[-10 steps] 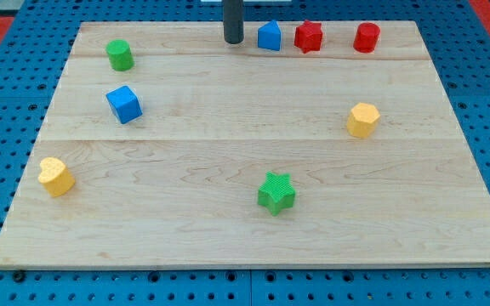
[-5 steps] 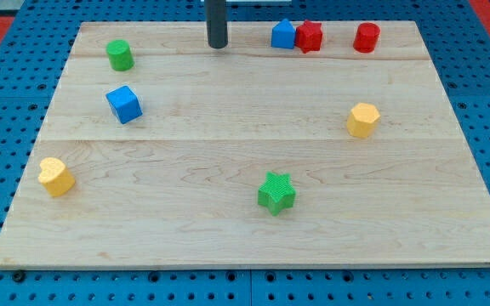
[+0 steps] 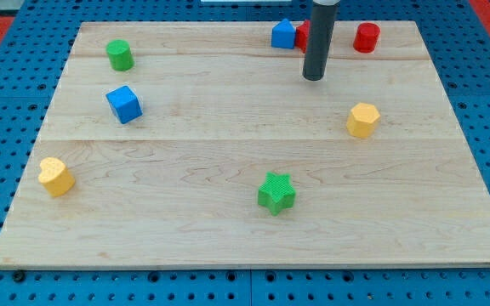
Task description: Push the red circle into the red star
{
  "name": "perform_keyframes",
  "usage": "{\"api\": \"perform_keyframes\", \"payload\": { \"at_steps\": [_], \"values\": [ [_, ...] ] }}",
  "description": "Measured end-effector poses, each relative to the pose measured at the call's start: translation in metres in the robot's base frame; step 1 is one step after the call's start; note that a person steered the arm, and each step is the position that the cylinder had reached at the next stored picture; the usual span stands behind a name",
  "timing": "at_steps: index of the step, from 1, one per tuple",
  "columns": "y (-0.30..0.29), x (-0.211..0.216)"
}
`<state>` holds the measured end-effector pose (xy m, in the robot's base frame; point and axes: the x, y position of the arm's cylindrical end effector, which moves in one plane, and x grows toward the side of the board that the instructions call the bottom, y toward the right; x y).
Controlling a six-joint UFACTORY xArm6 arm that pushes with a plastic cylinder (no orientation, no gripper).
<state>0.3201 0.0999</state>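
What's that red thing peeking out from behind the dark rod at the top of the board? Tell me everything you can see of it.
It is the red star, a small block of plain, matte red. My rod crosses in front and hides most of it, so only a sliver shows on the view's left of the rod and the star points cannot be made out. It sits on the wooden board near the view's top edge, against the blue block on its left. My tip is moving just below it in the view.
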Motion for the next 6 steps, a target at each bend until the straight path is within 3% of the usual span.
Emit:
{"api": "perform_keyframes", "payload": {
  "at_steps": [2, 3, 6],
  "values": [
    [0.03, 0.021],
    [0.103, 0.025],
    [0.099, -0.043]
  ]
}}
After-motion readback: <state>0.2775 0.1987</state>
